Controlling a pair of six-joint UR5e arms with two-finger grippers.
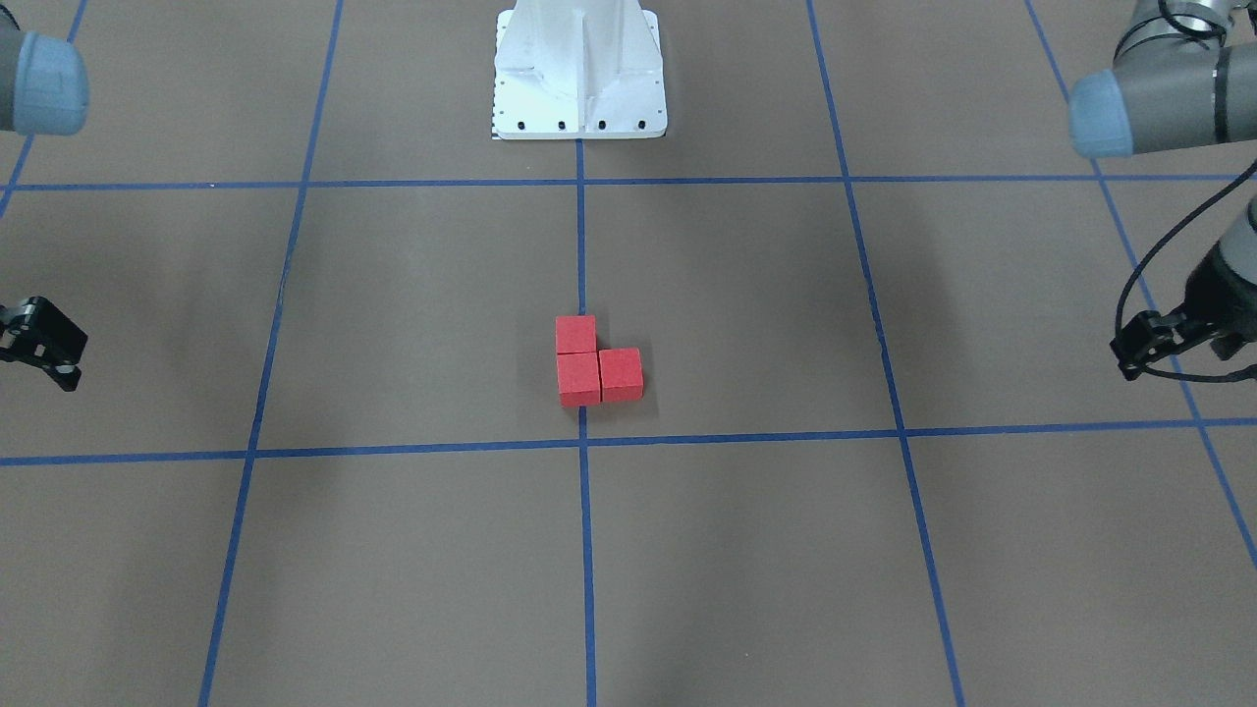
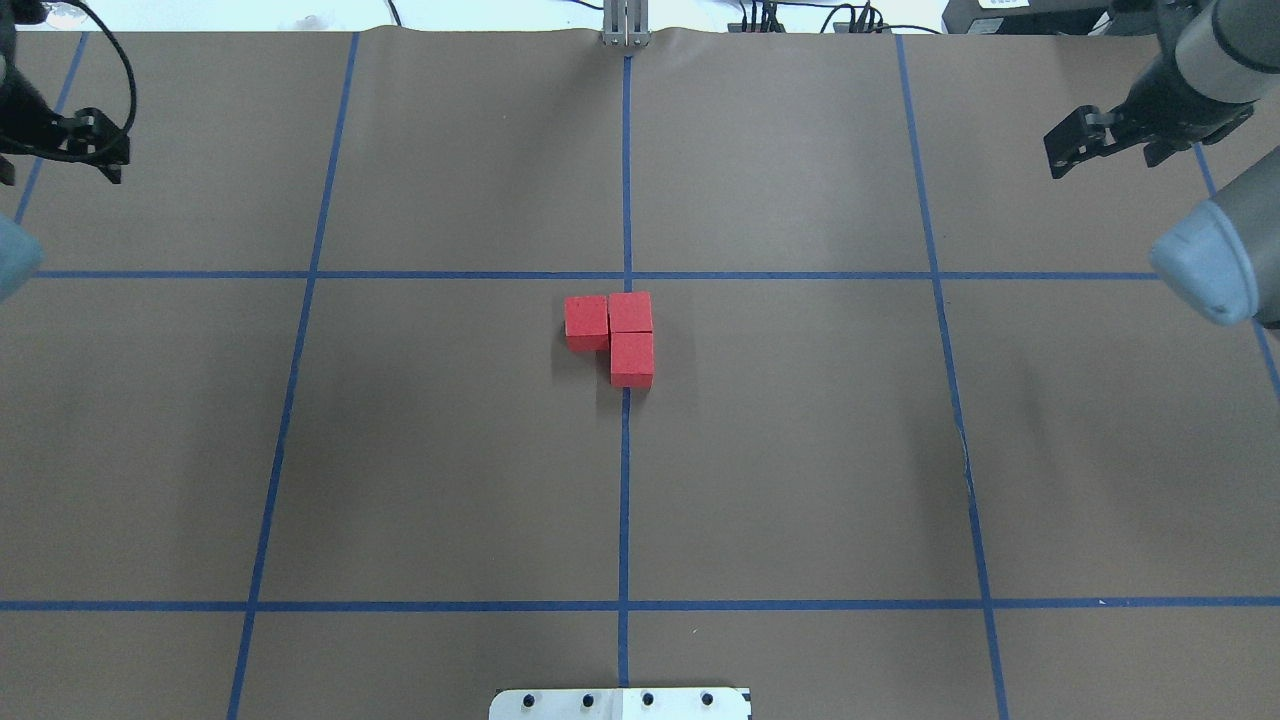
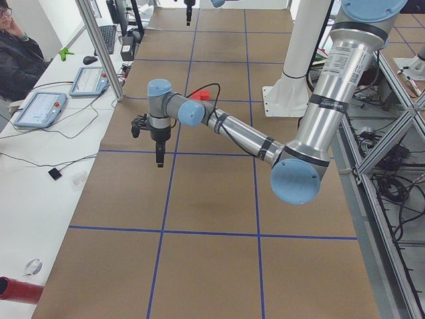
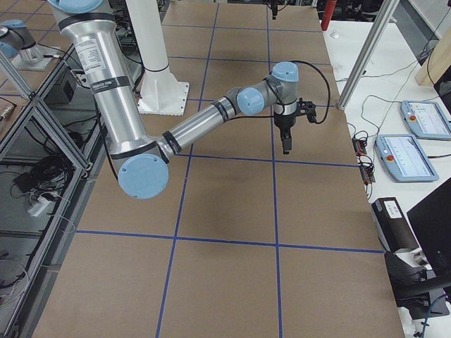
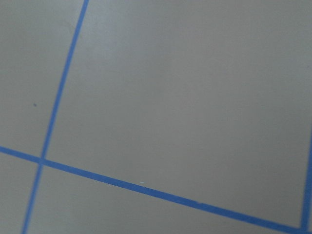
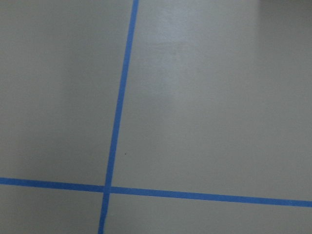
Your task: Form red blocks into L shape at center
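Note:
Three red blocks point(image 2: 630, 312) lie touching in an L on the brown center patch point(image 2: 700, 340), astride the middle blue tape line. In the front view point(image 1: 578, 378) two form a column and the third sits beside the nearer one. My left gripper point(image 3: 159, 163) hangs pointing down far out at the table's left side, clear of the blocks. My right gripper point(image 4: 285, 149) hangs the same way at the right side. Their black fingers show in the overhead and front views, and both are open. The wrist views show only bare mat and tape.
The white metal base point(image 1: 579, 79) stands at the robot's edge of the table. The arms' grey elbows with blue caps point(image 2: 1210, 265) reach over the table's sides. A side table with tablets point(image 3: 40, 109) and a seated person point(image 3: 16, 46) lies along the side opposite the base.

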